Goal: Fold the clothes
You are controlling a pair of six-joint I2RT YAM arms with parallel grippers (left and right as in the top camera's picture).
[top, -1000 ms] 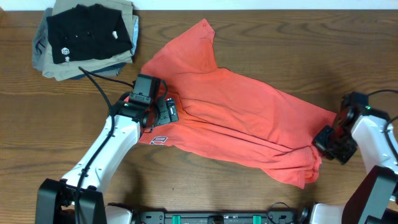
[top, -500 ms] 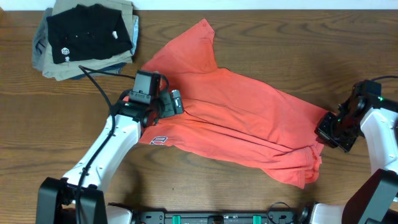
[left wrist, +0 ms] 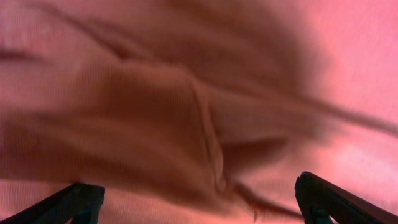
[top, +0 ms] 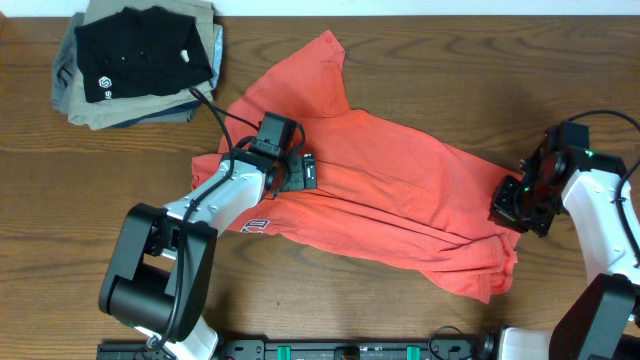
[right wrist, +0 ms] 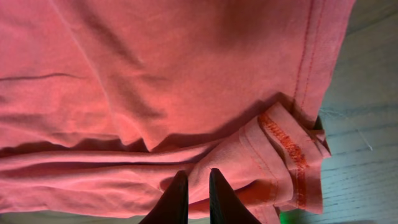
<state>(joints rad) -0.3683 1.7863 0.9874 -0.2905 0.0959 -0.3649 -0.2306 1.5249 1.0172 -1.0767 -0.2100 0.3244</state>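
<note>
An orange-red T-shirt [top: 400,190] lies crumpled and spread slantwise across the wooden table. My left gripper [top: 303,175] is over the shirt's left part, near the collar side. In the left wrist view it [left wrist: 202,202] is wide open, and blurred folds of the shirt [left wrist: 186,106] fill the frame. My right gripper [top: 505,208] is at the shirt's right end. In the right wrist view it [right wrist: 198,186] stands nearly closed, above the shirt cloth [right wrist: 155,74] beside the turned-over hem [right wrist: 286,143].
A stack of folded clothes [top: 140,60], black on top, sits at the table's back left corner. Cables run from the left arm past that stack. Bare wood [top: 450,70] lies behind the shirt and in front of it.
My left gripper has moved right and a little up, further onto the shirt. My right gripper has moved up and left, from beside the hem onto the shirt's right end.
</note>
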